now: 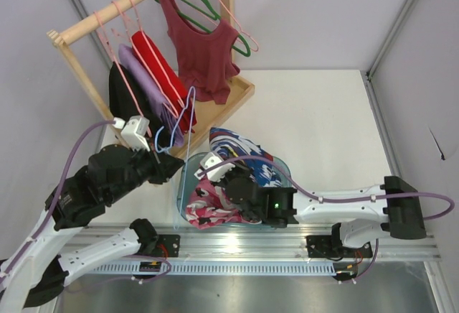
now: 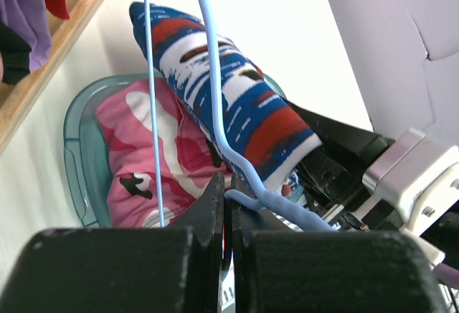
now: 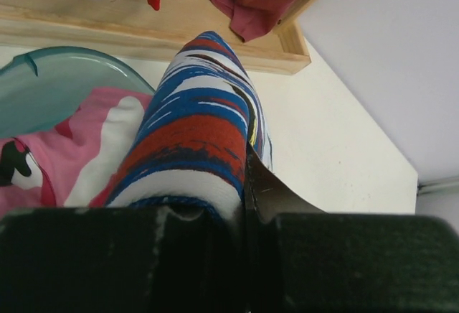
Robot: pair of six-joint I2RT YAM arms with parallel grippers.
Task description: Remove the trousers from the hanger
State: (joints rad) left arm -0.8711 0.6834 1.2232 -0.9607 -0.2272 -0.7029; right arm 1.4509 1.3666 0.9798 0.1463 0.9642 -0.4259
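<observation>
The royal blue trousers (image 1: 240, 148) with white and red patches lie bunched over the far rim of the teal basin (image 1: 285, 169). My right gripper (image 1: 224, 176) is shut on one end of them; the right wrist view shows the cloth (image 3: 201, 119) pinched in the gripper (image 3: 247, 184). My left gripper (image 1: 172, 164) is shut on the thin light-blue wire hanger (image 1: 186, 137). In the left wrist view the gripper (image 2: 229, 192) clamps the wire (image 2: 215, 76), which crosses in front of the trousers (image 2: 244, 105). Whether the wire and the cloth touch I cannot tell.
A pink-white-black camouflage garment (image 1: 208, 209) lies in the basin. The wooden rack (image 1: 107, 11) at the back left holds pink hangers, red, purple and black clothes, and a dark-red tank top (image 1: 204, 54) on a green hanger (image 1: 208, 8). Walls close the left, back and right sides.
</observation>
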